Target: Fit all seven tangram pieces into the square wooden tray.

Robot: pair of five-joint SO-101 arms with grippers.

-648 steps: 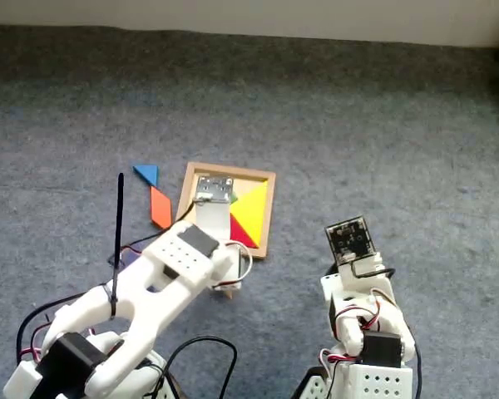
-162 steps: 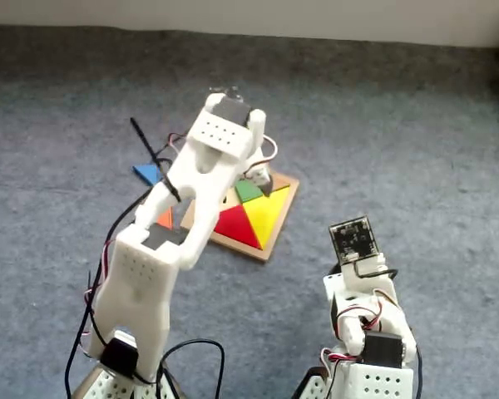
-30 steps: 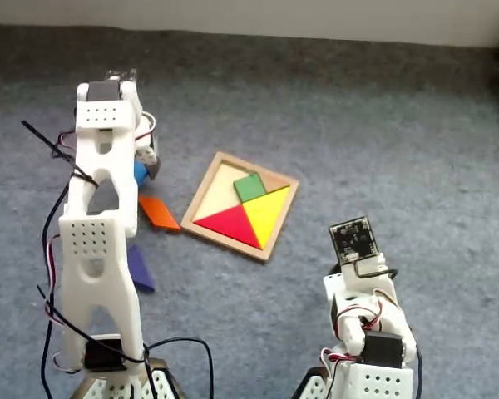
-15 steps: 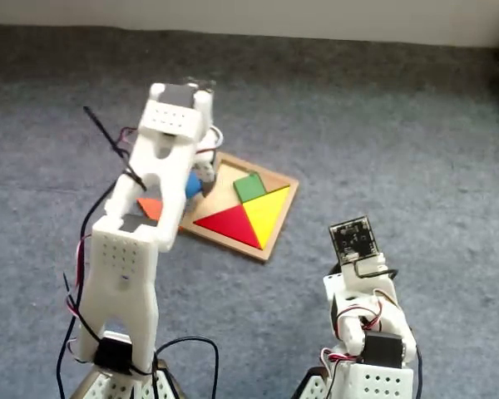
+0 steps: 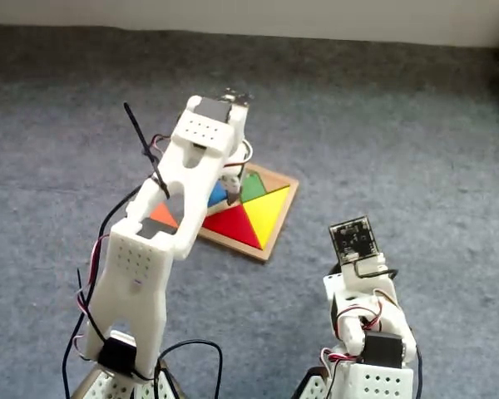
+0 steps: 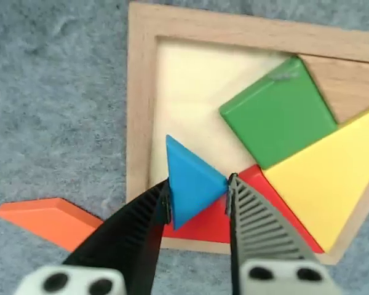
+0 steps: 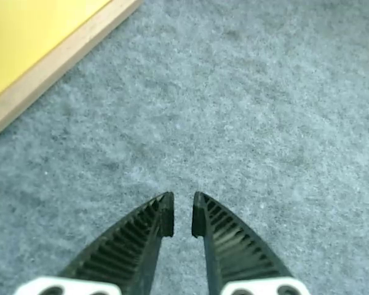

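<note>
Status: left gripper (image 6: 197,198) holds blue triangle (image 6: 192,187) over tray (image 6: 138,92)
Fingers (image 6: 149,212) clamp its two sides — apex points away from the wrist, toward bare tray floor beside the green square (image 6: 278,114).

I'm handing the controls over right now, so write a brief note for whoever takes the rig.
Left hand: shut on the blue triangle, held over the tray.
Right hand: shut, holding nothing, over the carpet off the tray.
Done: green square, yellow triangle and red triangle lie in the tray.
Left: set the blue triangle in, then the orange parallelogram, which lies on the carpet by the tray; then any remaining pieces.
</note>
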